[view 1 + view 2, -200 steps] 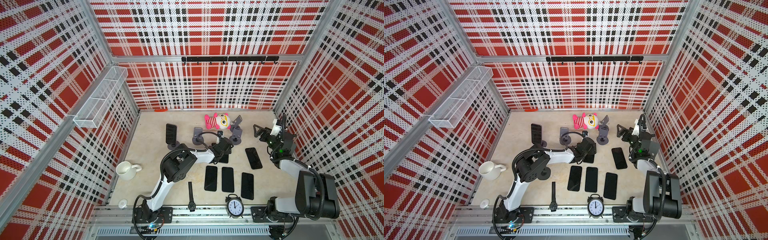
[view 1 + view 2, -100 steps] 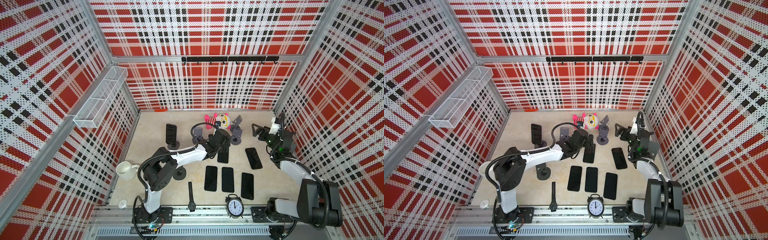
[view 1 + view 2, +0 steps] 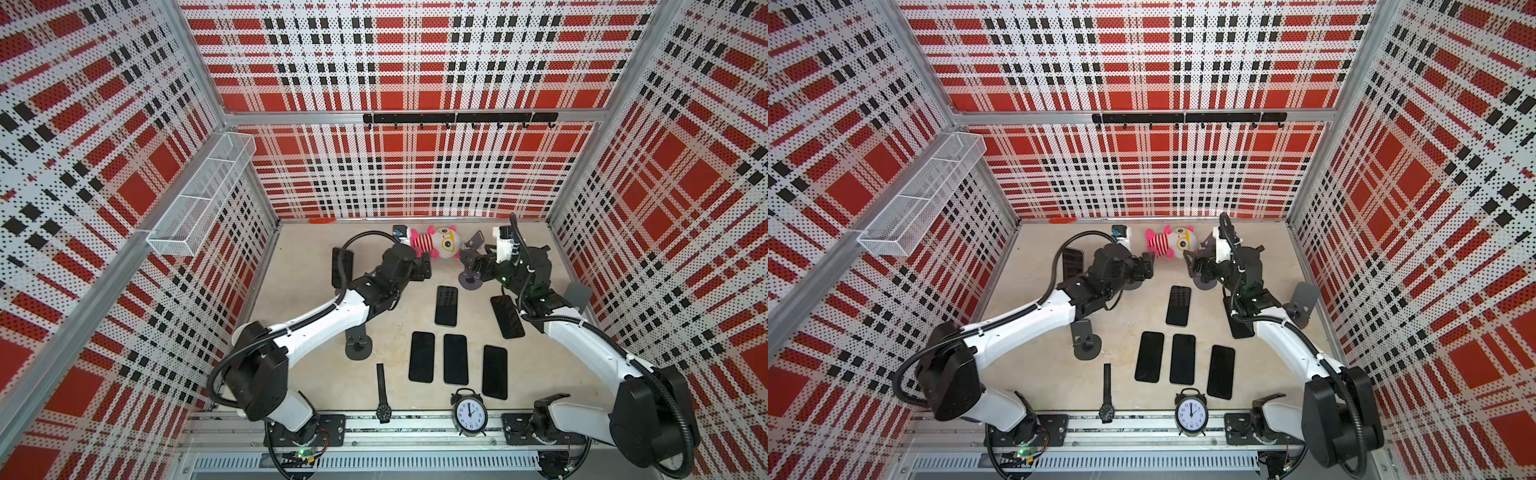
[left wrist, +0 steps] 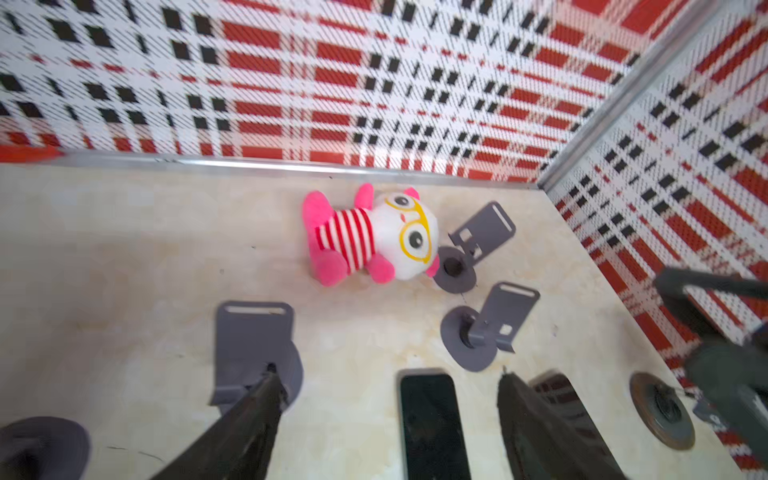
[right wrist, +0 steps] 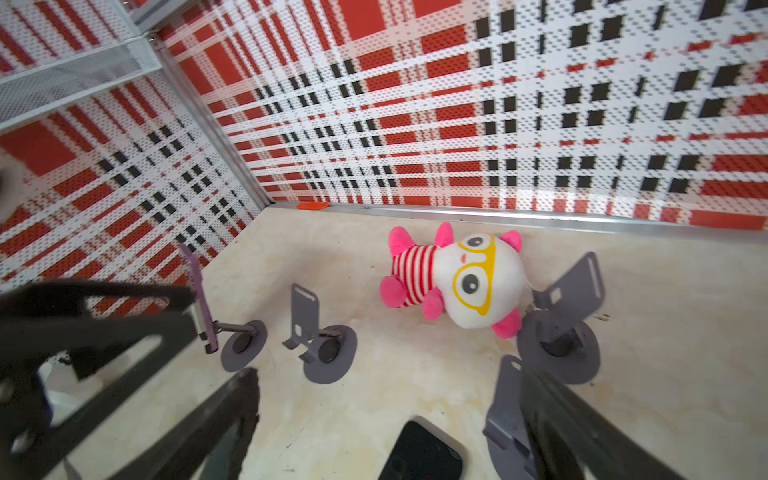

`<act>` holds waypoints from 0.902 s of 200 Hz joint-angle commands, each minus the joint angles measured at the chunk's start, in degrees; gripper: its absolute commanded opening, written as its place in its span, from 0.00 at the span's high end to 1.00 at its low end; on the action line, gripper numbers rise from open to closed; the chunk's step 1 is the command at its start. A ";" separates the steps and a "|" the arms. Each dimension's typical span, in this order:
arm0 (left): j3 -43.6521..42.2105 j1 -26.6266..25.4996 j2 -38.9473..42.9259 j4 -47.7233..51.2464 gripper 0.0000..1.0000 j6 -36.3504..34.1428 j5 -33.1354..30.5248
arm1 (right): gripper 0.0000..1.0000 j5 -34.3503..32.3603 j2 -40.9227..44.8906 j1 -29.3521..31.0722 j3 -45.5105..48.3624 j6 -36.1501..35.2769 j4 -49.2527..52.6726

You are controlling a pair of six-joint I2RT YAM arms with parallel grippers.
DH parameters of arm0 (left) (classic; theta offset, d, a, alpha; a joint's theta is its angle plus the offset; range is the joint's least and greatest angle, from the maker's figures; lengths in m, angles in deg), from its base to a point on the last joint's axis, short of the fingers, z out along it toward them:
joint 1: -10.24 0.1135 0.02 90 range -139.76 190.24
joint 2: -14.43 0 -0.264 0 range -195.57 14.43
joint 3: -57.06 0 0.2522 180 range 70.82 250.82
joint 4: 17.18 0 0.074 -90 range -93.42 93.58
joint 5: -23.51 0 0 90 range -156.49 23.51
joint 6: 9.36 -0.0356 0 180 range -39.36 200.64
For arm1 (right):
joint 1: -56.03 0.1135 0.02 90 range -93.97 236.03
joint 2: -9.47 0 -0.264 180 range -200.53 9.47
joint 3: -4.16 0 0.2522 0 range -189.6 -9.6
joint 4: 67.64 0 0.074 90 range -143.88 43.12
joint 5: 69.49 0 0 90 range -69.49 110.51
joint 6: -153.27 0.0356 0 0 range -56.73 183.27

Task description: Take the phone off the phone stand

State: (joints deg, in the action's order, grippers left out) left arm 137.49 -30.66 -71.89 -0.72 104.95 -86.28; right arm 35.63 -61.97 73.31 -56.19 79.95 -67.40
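Left wrist view: the left gripper (image 4: 388, 374) hangs with jaws apart and empty near a flat phone (image 4: 432, 424) lying on the table (image 4: 124, 270), in front of the plush toy (image 4: 374, 237). In a top view, the right gripper (image 3: 473, 266), spread wide and holding nothing, hovers just right of the toy. Left of the toy, a phone (image 3: 343, 266) stands upright in its phone stand (image 5: 243, 347).
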 commanded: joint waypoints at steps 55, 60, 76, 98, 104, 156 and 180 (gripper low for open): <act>-9.32 21.03 10.14 -6.14 0.12 -12.83 13.89 | 0.00 0.08 -2.26 7.71 -5.70 0.03 5.80; -9.56 22.83 9.84 -6.21 0.11 -13.49 15.73 | 0.00 0.02 -2.09 8.45 -6.02 0.10 6.35; -9.81 28.20 9.26 -6.17 0.02 -15.24 19.74 | 0.00 -1.47 -1.35 10.71 -7.44 -0.89 9.69; -10.68 32.99 9.21 -7.44 0.02 -16.84 23.82 | 0.00 -3.42 0.25 12.39 -9.13 -2.24 15.30; -10.95 34.06 9.45 -7.36 0.02 -17.77 24.92 | 0.00 -3.87 0.92 12.61 -9.22 -2.57 16.42; -18.58 38.32 14.51 -15.72 0.02 -19.45 30.15 | 0.00 -10.36 6.59 12.73 -8.71 -4.84 26.29; -18.76 37.92 14.11 -15.67 0.02 -20.37 29.20 | 0.00 -11.92 8.01 12.74 -9.80 -5.27 30.18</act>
State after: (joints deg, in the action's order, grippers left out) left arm 118.61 7.30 -58.65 -12.26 86.55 -59.77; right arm 27.08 -55.74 85.92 -64.21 76.57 -43.93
